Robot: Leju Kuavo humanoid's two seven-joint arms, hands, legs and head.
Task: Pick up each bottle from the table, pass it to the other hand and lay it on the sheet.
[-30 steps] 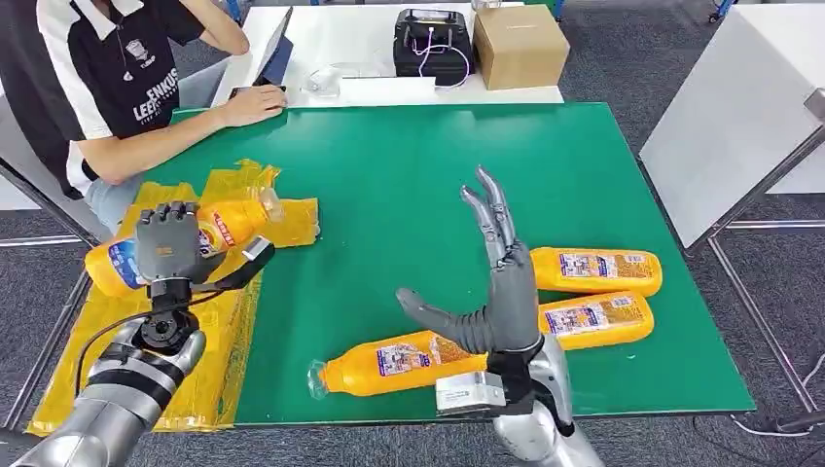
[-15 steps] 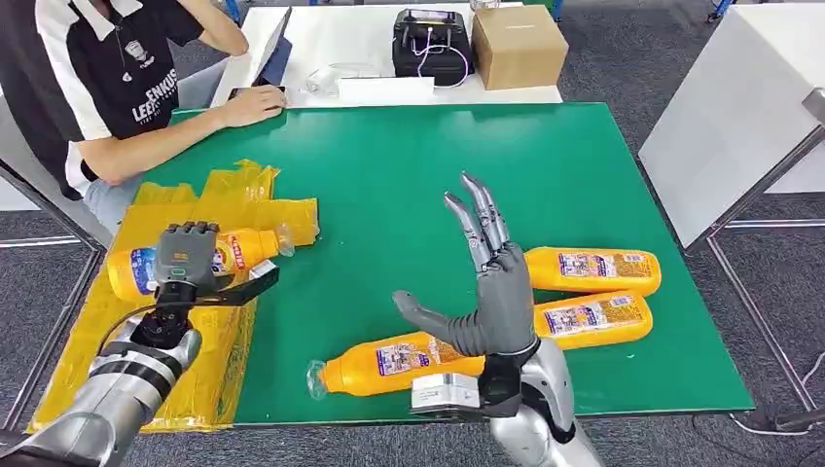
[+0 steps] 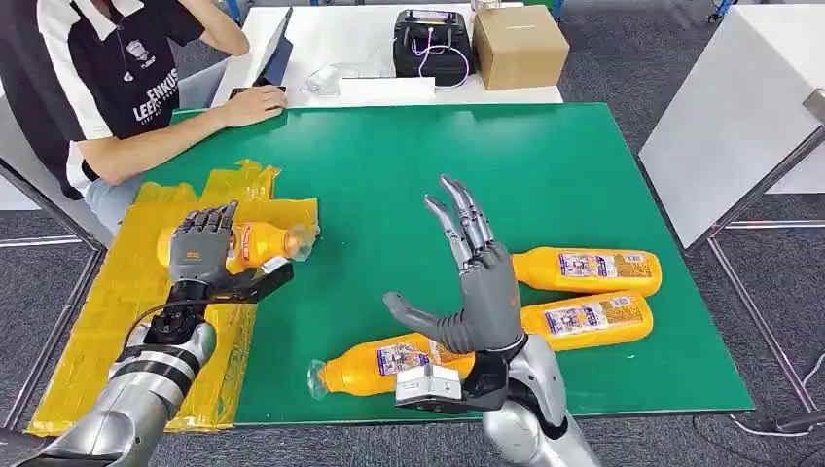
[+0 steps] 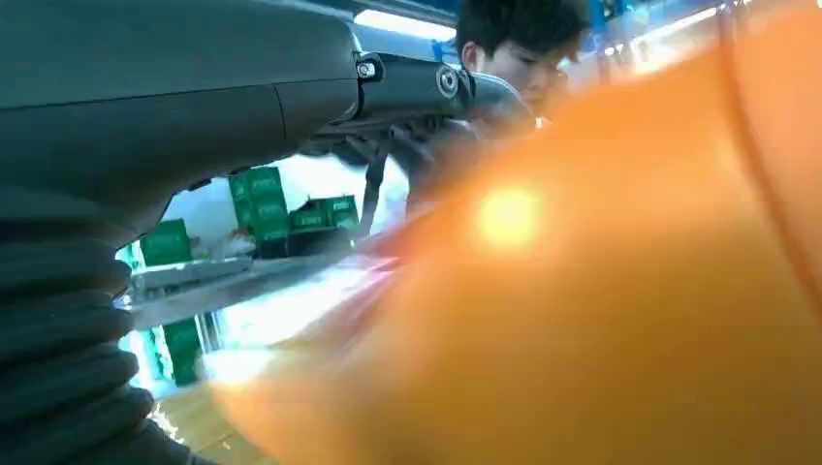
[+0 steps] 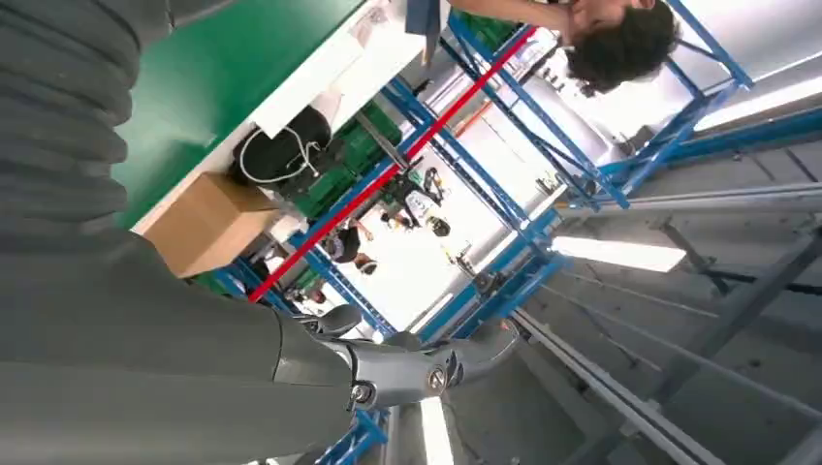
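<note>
The left hand [image 3: 199, 253] grips an orange bottle [image 3: 255, 243] around its body, holding it on its side above the inner edge of the yellow plastic sheet [image 3: 126, 292], at about nine o'clock on the green table [image 3: 389, 175]. The bottle's clear cap end points toward the table's middle, and its label faces up. Whether the bottle touches the sheet cannot be told. In the left wrist view the bottle [image 4: 601, 320] is a blurred orange mass pressed close against the hand [image 4: 194, 107].

The right hand [image 3: 477, 287] is raised at about six o'clock, palm turned toward the left hand, fingers [image 3: 457, 219] straight and spread upward, thumb stretched out sideways; it holds nothing. In the right wrist view the hand [image 5: 242, 358] is lifted with its dark fingers [image 5: 426, 363] extended into the air.

Three more orange bottles lie on their sides on the table. One [image 3: 379, 362] rests near the front edge at six o'clock, partly behind the right wrist, cap toward the sheet. Two lie side by side at about four o'clock: the farther bottle [image 3: 593, 269] and the nearer bottle [image 3: 593, 318], just beside each other.

A person [image 3: 107, 78] sits at eleven o'clock with a forearm on the table's corner. Beyond the far edge, a white table [image 3: 370, 92] carries a cardboard box [image 3: 519, 44] and a black device [image 3: 431, 44].
</note>
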